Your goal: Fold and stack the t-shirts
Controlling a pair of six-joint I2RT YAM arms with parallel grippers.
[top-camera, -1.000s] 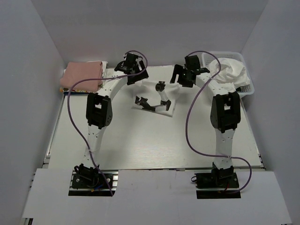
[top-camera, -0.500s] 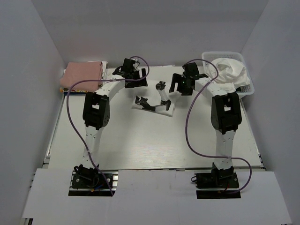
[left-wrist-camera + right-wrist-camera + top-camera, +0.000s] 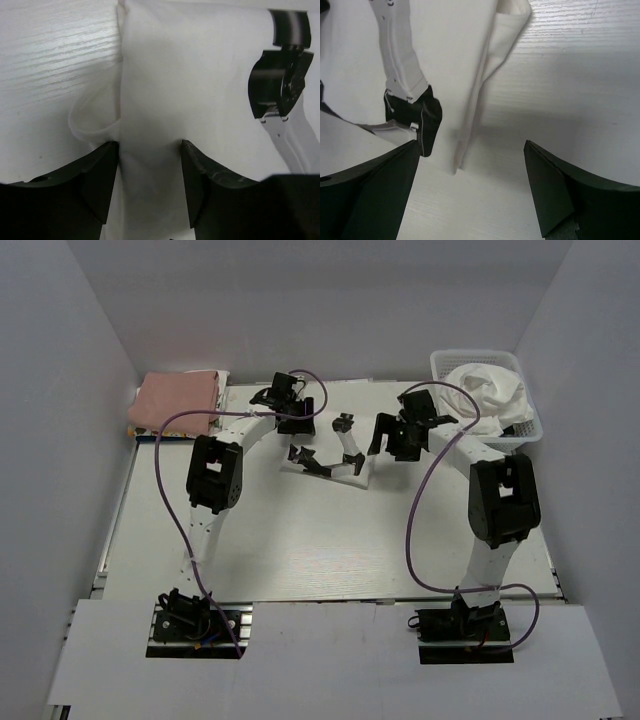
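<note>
A white t-shirt [image 3: 362,473] with a black-and-white printed figure lies folded flat at the far middle of the table. My left gripper [image 3: 297,427] is at its far left edge. In the left wrist view [image 3: 150,150] its jaws are partly open, with a raised fold of the shirt [image 3: 190,75] between them. My right gripper [image 3: 388,445] is wide open and empty. It hovers over bare table just right of the shirt's right edge [image 3: 487,75] in the right wrist view [image 3: 471,145]. More crumpled white shirts [image 3: 490,390] fill the basket.
A white lattice basket [image 3: 532,428] stands at the far right corner. A folded pink cloth [image 3: 178,400] lies on a stack at the far left. White walls close in the table on three sides.
Both grippers have come down and nearer, the left one onto the edge of the printed shirt, the right one above the table beside it. The right one moved mostly nearer. The shirt has not moved.
</note>
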